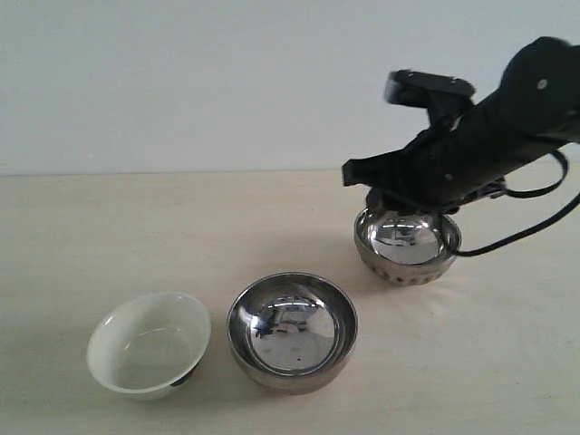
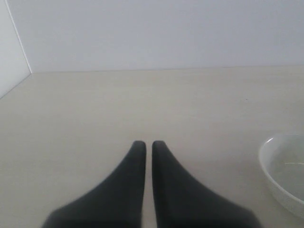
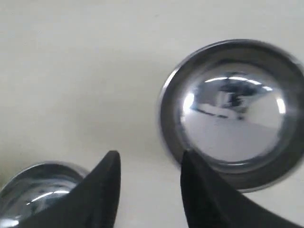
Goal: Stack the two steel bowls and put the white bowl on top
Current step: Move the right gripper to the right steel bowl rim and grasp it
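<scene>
**First step: taking hold of the ribbed bowl**

Nothing is stacked yet. All three bowls sit apart on the counter (image 1: 82,236). The white bowl (image 1: 149,344) is at the front left, tilted on its foot. The smooth steel bowl (image 1: 292,331) is just beside it in the middle, and the ribbed steel bowl (image 1: 408,243) is farther back on the right.

Your right tool (image 3: 148,159) is moving high above the counter between the two steel bowls, with its fingers spread and only bare counter between them. It grips nothing. Your left tool (image 2: 145,143) is off to the side over bare counter, fingers nearly pressed together and empty, with the white bowl near it.

I judge you are at the pickup of the first steel bowl. The next move calls for setting one finger inside the rim and one outside before you clamp. The polished wall will probably slip under a shallow pinch. Then lift clear and centre it over the smooth bowl.
</scene>
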`<state>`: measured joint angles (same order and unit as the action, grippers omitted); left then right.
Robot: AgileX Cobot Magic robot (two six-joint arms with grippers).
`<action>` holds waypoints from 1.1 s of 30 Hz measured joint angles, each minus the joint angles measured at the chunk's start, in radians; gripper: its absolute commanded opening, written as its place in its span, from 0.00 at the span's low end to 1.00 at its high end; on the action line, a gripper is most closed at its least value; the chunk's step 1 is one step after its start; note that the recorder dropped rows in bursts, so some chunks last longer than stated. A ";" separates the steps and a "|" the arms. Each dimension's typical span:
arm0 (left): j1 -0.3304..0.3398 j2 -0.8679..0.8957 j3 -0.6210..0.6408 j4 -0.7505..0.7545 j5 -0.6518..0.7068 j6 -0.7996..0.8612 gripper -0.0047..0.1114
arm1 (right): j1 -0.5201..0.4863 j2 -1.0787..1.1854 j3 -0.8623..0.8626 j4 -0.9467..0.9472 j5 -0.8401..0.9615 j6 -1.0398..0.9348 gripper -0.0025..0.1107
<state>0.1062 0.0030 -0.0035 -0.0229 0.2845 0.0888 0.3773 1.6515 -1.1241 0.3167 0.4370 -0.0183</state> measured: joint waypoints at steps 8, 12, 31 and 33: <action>0.000 0.000 0.000 0.000 0.000 0.000 0.08 | -0.196 -0.013 0.000 -0.042 0.043 0.003 0.34; 0.000 0.000 0.000 0.000 0.000 0.000 0.08 | -0.251 -0.011 0.000 -0.059 0.049 0.005 0.34; 0.000 0.000 0.000 0.000 0.000 0.000 0.08 | -0.262 0.212 -0.001 -0.050 -0.081 0.018 0.34; 0.000 0.000 0.000 0.000 0.000 0.000 0.08 | -0.262 0.217 -0.001 -0.043 -0.108 0.018 0.34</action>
<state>0.1062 0.0030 -0.0035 -0.0229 0.2845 0.0888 0.1152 1.8686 -1.1256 0.2737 0.3288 0.0000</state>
